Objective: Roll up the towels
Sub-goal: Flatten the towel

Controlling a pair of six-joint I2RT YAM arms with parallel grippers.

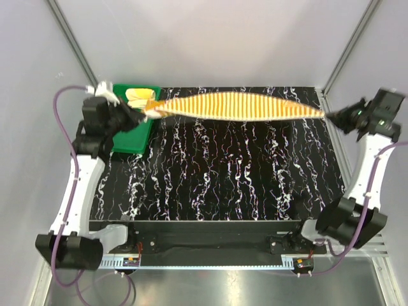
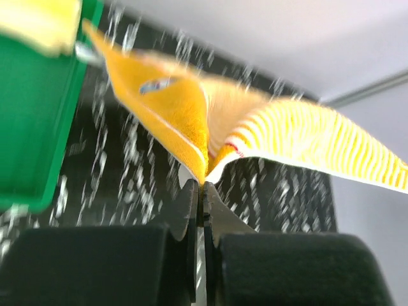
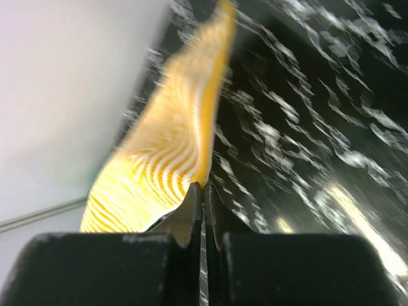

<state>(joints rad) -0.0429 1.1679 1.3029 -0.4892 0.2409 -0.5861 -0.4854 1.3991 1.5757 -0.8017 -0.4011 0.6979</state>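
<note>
At the table's [image 1: 223, 178] far left, a green bin [image 1: 132, 139] holds the plain pale yellow towel [image 1: 136, 95]. Just beside it, the left gripper [image 1: 145, 113] is pressed together, pinching one end of the striped towel [image 1: 236, 106]. That towel hangs stretched in the air across the table's far side, its other end pinched in the right gripper [image 1: 330, 115].

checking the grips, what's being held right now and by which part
The striped towel, stretched out in the air between the arms. The left gripper pinches its left end and the right gripper pinches its right end.
</note>
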